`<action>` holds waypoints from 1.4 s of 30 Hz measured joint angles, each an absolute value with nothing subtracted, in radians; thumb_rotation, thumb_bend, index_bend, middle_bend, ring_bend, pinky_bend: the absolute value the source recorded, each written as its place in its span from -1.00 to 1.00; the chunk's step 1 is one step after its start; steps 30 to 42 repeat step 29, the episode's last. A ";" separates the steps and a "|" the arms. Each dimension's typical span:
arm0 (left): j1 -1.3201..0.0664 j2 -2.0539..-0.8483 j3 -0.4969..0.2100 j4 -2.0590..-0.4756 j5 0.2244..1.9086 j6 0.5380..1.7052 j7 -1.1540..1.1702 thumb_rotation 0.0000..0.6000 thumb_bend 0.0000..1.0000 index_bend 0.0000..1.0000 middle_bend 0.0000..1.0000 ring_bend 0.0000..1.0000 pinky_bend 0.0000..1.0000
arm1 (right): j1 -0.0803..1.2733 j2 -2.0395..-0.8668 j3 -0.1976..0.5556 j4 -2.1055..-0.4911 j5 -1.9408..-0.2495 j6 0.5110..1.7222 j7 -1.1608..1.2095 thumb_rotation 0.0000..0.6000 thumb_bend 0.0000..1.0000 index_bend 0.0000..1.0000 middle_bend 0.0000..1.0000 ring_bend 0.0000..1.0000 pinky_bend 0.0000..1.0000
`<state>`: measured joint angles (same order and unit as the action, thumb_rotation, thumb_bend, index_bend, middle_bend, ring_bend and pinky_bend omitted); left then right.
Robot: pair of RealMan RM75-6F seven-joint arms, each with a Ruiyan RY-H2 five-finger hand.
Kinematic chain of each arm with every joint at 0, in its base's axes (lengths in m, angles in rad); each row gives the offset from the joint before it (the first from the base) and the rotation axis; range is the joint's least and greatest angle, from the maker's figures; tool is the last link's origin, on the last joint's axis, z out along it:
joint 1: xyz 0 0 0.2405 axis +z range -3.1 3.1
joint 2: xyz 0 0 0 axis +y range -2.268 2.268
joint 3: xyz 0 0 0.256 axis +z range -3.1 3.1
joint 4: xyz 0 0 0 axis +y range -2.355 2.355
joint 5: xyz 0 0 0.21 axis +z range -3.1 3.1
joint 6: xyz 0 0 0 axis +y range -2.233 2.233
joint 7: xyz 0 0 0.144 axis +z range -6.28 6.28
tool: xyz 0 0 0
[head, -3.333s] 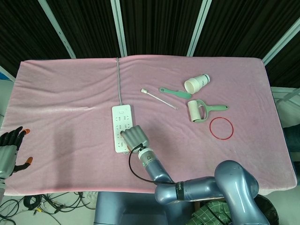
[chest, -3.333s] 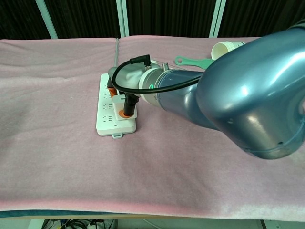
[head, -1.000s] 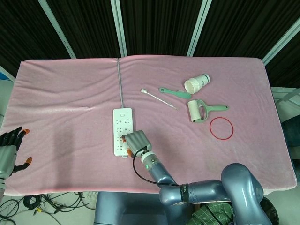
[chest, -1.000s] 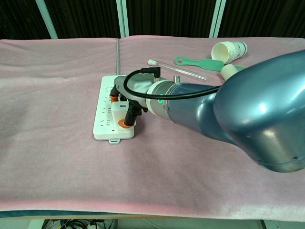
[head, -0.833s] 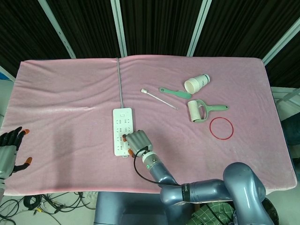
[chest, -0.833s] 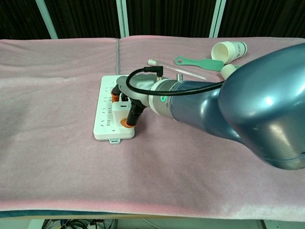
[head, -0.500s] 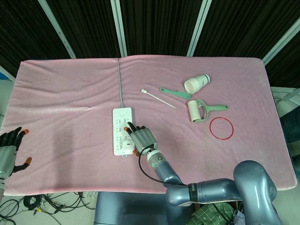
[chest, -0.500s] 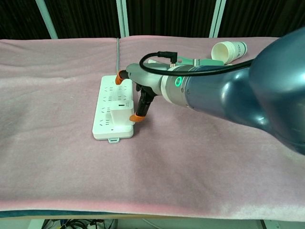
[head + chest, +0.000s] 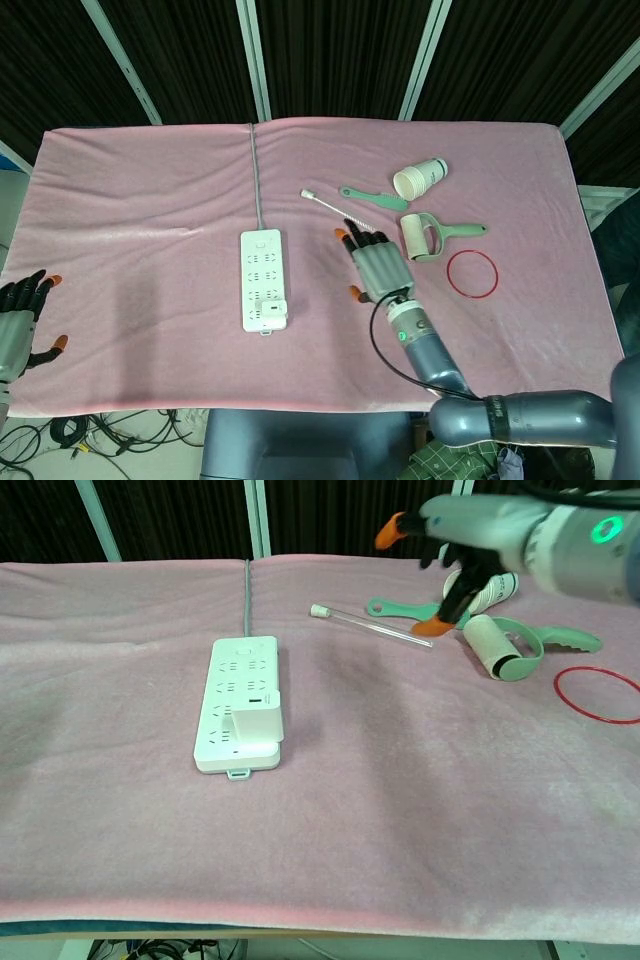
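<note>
the right hand (image 9: 376, 266) hovers palm down above the pink cloth (image 9: 150, 200), fingers spread and holding nothing, between the power strip (image 9: 260, 277) and the lint roller (image 9: 418, 238). a white adapter (image 9: 257, 724) sits plugged into the strip's near end. the left hand (image 9: 20, 318) hangs off the table's edge, fingers apart and empty.

The light is bright and even, and it seems to come from above. The pink cloth (image 9: 150, 200) looks clear and sharp in both views. Soft, pale shadows lie by the power strip (image 9: 240, 703), with a wider faint one to its right. The right hand (image 9: 470, 540) is a bit blurry in the chest view. The wall behind is very dark. There is a small shine on the arm.
</note>
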<state>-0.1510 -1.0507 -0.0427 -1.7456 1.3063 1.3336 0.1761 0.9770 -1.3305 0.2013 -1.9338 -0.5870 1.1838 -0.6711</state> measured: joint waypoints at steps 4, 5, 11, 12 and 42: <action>-0.149 -1.053 -0.039 -1.741 1.340 1.350 0.170 1.00 -0.41 -0.85 -1.00 -1.00 -1.00 | 0.875 -1.216 0.144 -1.957 -0.733 1.229 -0.589 1.00 -0.65 -0.78 -0.96 -0.63 -0.65; -0.148 -1.054 -0.038 -1.740 1.347 1.354 0.168 1.00 -0.41 -0.85 -1.00 -1.00 -1.00 | 0.850 -1.199 0.130 -1.958 -0.769 1.240 -0.565 1.00 -0.65 -0.78 -0.96 -0.63 -0.66; -0.142 -1.056 -0.030 -1.743 1.395 1.381 0.159 1.00 -0.41 -0.85 -1.00 -1.00 -1.00 | 0.673 -1.111 0.014 -1.920 -1.000 1.331 -0.416 1.00 -0.65 -0.78 -0.96 -0.63 -0.66; -0.141 -1.056 -0.029 -1.744 1.402 1.384 0.158 1.00 -0.41 -0.85 -1.00 -1.00 -1.00 | 0.638 -1.101 -0.009 -1.902 -1.038 1.355 -0.392 1.00 -0.65 -0.78 -0.96 -0.63 -0.66; -0.130 -1.046 -0.018 -1.765 1.499 1.444 0.138 1.00 -0.41 -0.84 -1.00 -1.00 -1.00 | 0.332 -1.141 -0.129 -1.667 -1.292 1.581 -0.155 1.00 -0.65 -0.78 -0.96 -0.63 -0.68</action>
